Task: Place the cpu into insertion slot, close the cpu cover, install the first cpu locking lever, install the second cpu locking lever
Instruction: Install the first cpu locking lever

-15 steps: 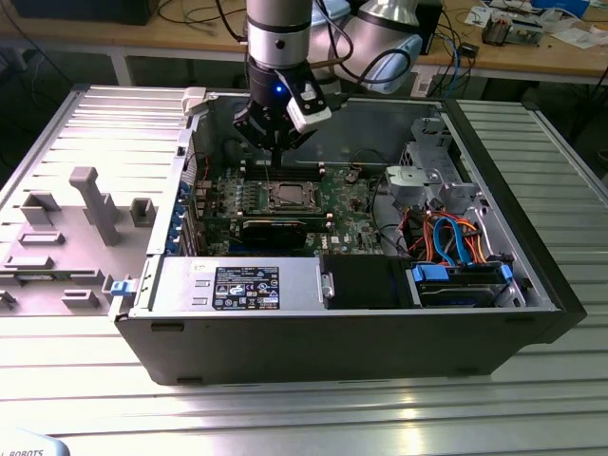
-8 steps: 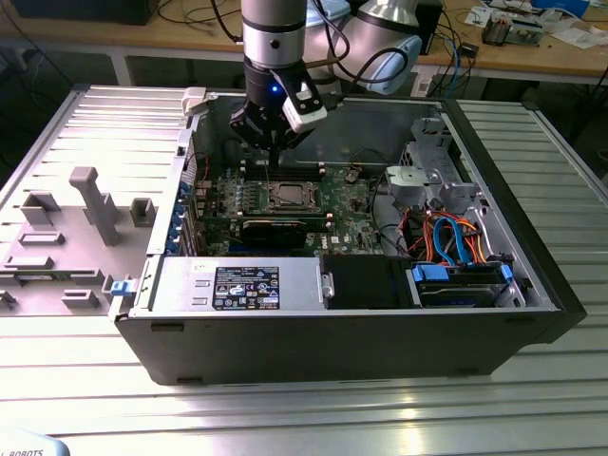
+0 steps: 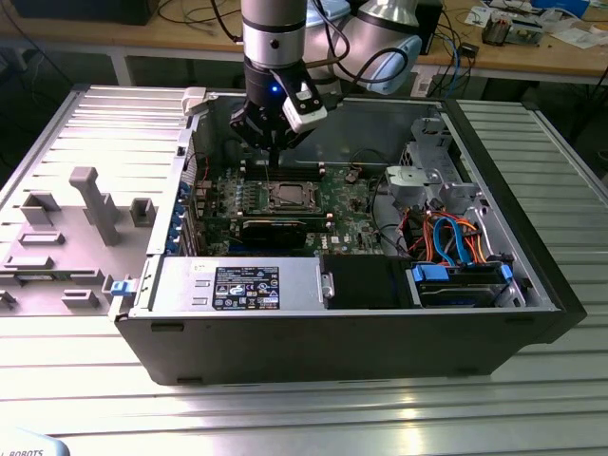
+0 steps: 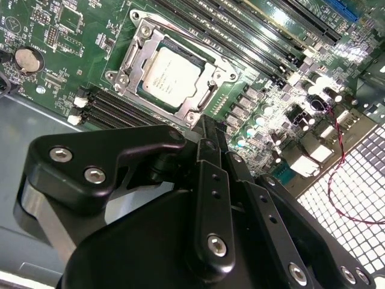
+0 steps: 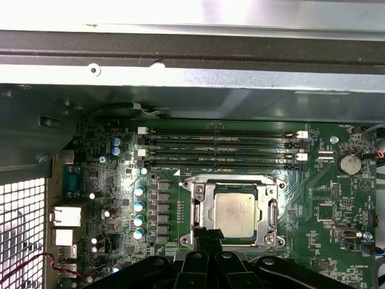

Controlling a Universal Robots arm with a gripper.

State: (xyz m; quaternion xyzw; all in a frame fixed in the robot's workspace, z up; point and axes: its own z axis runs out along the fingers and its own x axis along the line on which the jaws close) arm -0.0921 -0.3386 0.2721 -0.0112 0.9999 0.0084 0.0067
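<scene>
Hovering inside the open computer case point(image 3: 342, 337), the gripper point(image 3: 271, 154) hangs over the green motherboard point(image 3: 347, 204), as the exterior view shows. Its black fingers point(image 4: 207, 174) are closed tip to tip and grip nothing.

The cpu point(image 4: 173, 76) lies flat in the insertion slot point(image 5: 231, 180), with its dull silver top facing up. The cpu cover point(image 4: 204, 90) lies down around the chip, and its square window frames the metal top.

In both wrist views the fingertips point(image 5: 209, 233) sit just beside one edge of the socket, clear of the chip's top face. Whether they touch the socket frame cannot be told.

The row of long black memory slots point(image 5: 219, 147) runs along the opposite side of the socket. A round coin cell point(image 5: 346, 162) sits on the board near one socket corner.
</scene>
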